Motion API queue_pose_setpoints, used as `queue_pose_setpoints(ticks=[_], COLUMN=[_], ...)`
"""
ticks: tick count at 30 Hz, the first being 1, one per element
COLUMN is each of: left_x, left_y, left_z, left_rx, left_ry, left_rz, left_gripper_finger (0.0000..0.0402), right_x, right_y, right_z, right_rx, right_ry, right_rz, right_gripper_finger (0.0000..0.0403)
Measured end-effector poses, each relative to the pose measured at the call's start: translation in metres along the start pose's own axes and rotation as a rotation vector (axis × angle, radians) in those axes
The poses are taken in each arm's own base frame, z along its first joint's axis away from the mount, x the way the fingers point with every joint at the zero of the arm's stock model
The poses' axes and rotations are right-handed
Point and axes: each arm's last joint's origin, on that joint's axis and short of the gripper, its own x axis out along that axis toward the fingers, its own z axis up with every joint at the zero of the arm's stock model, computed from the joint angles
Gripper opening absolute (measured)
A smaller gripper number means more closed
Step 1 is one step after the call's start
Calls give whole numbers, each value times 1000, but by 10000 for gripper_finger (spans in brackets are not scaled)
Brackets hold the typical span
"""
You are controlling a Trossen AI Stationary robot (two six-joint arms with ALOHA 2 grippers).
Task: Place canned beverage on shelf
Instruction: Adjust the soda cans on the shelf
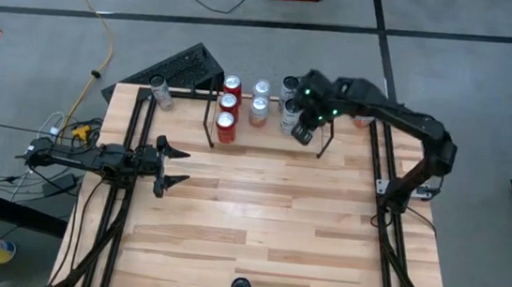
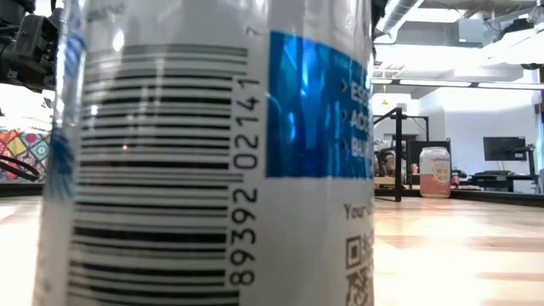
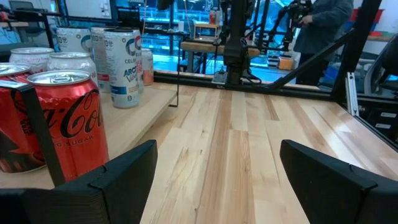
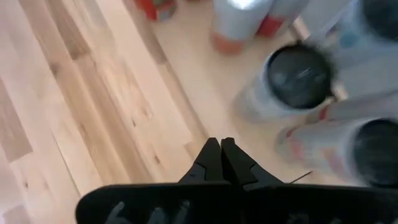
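Hovering empty right gripper (image 1: 301, 135) beside shelf (image 1: 213, 121) cans (image 1: 289, 106).

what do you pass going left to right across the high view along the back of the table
lone can → red cans → pale cans → right gripper by the white cans

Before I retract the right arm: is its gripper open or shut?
Shut. In the right wrist view the right gripper has both fingertips pressed together with nothing between them; it hangs over the white cans at the shelf.
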Motion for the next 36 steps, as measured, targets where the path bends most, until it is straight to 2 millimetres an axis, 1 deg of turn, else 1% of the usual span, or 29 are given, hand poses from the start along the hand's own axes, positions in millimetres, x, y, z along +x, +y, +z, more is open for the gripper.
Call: queue_pose_setpoints(ticks=[3, 5, 8, 13, 17, 20, 26, 36], left_x=[0, 0, 0, 0, 0, 0, 0, 0], left_y=[0, 0, 0, 0, 0, 0, 0, 0], left_z=[0, 0, 0, 0, 0, 0, 0, 0], left_rx=[0, 0, 0, 0, 0, 0, 0, 0], left_ry=[1, 1, 0, 0, 0, 0, 0, 0], left_rz=[0, 0, 0, 0, 0, 0, 0, 0], left_gripper_finger=[327, 327, 327, 327, 327, 327, 327, 327], right_x=[25, 33, 35, 37, 45, 50, 62, 61], right_y=[0, -3, -4, -9, -14, -12, -16, -20], right_z=[-6, -9, -7, -6, -4, 1, 3, 4], right_rx=[14, 21, 28, 39, 37, 22, 28, 16], right_ry=[40, 57, 19, 8, 17, -7, 14, -1], right_rz=[-4, -10, -11, -35, -56, -58, -72, -79], right_gripper_finger=[0, 0, 0, 0, 0, 0, 0, 0])
